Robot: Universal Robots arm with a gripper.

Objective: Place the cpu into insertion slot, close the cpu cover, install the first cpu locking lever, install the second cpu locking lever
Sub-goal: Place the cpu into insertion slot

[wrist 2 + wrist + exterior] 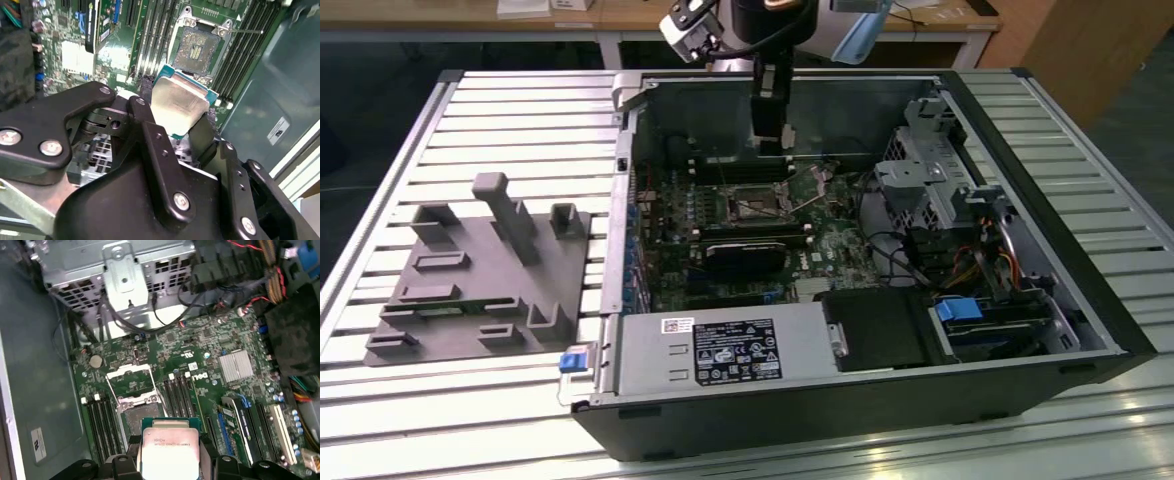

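1. One gripper (773, 146) reaches down into the open computer case (854, 410) and hangs over the insertion slot (754, 205) on the motherboard (200, 355).
2. Its two black fingers (145, 120) are clamped on opposite edges of the cpu (177, 102), whose silvery top faces the cameras in both wrist views.
3. In the first wrist view the cpu (170, 447) is held clear of the insertion slot (132, 420), near its edge and not seated.
4. In the second wrist view the insertion slot (197, 47) lies bare, its contact field uncovered.
5. Beyond the slot, the cpu cover (129, 384) is swung back open.
6. Outside the case, well apart from the slot, a grey fixture (480, 270) rests on the slatted table (454, 410).
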